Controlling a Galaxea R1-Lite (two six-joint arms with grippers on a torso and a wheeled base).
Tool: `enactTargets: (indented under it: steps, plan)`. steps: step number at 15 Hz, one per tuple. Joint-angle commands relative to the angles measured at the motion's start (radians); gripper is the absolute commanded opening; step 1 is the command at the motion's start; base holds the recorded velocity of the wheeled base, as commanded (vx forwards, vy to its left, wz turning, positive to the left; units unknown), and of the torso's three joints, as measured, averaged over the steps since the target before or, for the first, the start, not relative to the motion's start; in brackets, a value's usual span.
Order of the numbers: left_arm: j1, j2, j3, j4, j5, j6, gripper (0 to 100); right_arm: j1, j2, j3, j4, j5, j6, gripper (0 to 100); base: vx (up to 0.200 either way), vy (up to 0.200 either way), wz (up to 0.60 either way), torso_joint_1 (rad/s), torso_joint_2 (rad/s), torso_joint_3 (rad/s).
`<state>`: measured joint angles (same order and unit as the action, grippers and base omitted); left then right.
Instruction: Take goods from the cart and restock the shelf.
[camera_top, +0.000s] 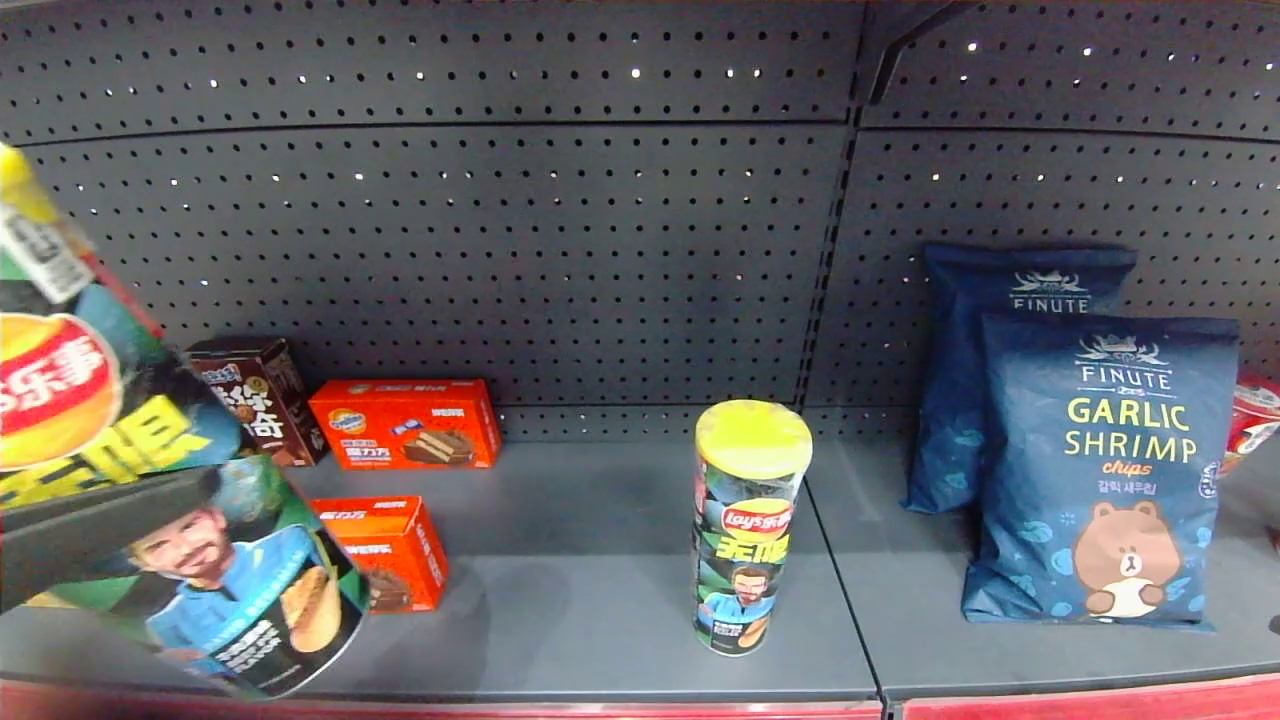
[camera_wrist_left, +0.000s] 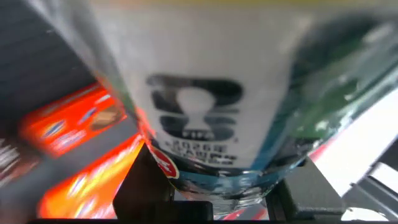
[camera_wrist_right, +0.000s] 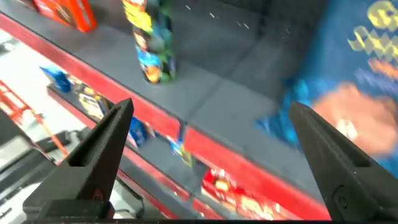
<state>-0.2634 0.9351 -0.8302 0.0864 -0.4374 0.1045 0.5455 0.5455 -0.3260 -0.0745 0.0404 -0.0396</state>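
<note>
The shelf (camera_top: 600, 570) is looking partly stocked, so the job is judged to be underway rather than near its end. Its wide middle stretch is lying bare.

Two blue chip bags (camera_top: 1100, 470) are standing one behind the other toward the shelf's right end, leaning back on the perforated rear panel.

The held chip can (camera_top: 170, 520) is hanging tilted over the shelf's front left corner, not yet set down. The left gripper (camera_wrist_left: 224, 193) is pinching it across its body, with the fingers (camera_top: 100, 520) pressing on the sides. This can is the item being placed now.

A standing chip can (camera_top: 750, 530) of the same kind is sitting upright near the front edge, roughly mid-shelf, and is counting as already restocked.

Toward the rear left, a rear orange box (camera_top: 405, 423) is lying beside a brown box (camera_top: 260, 400), and a front orange box (camera_top: 390, 550) is sitting just beside the held can.

The right gripper (camera_wrist_right: 211, 168) is hovering spread and empty before the shelf's front edge.

What is remaining, by this judgement: setting the held can upright and then fetching more goods for the bare stretch.
</note>
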Motion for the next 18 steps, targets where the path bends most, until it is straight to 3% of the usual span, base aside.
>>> enactTargets:
  steps: [1,3,8,10,12,14,18]
  plan:
    - [-0.114,0.179,-0.052,-0.020,0.000,0.000,0,-0.019,-0.128,0.022,0.036,-0.007,0.000,100,0.000,0.000,0.00,0.000,0.00,0.000]
    - [-0.169,0.274,-0.076,-0.042,-0.001,0.000,0,-0.081,-0.199,0.024,0.079,-0.007,0.001,100,0.000,0.000,0.00,0.000,0.00,0.000]
    - [-0.163,0.487,-0.222,-0.111,-0.026,0.008,0,-0.194,-0.331,0.011,0.206,-0.002,0.010,100,0.000,0.000,0.00,0.000,0.00,0.000]
    - [-0.158,0.605,-0.285,-0.154,-0.087,0.009,0,-0.239,-0.354,-0.028,0.320,-0.024,0.003,100,0.000,0.000,0.00,0.000,0.00,0.000]
    - [-0.160,0.669,-0.303,-0.204,-0.090,0.014,0,-0.297,-0.368,-0.056,0.384,-0.014,-0.002,100,0.000,0.000,0.00,0.000,0.00,0.000]
    - [-0.152,0.748,-0.300,-0.287,-0.093,0.037,0,-0.302,-0.412,-0.042,0.392,-0.017,0.000,100,0.000,0.000,0.00,0.000,0.00,0.000]
    - [-0.125,0.875,-0.337,-0.361,-0.093,0.041,0,-0.302,-0.421,-0.050,0.410,-0.017,0.004,100,0.000,0.000,0.00,0.000,0.00,0.000]
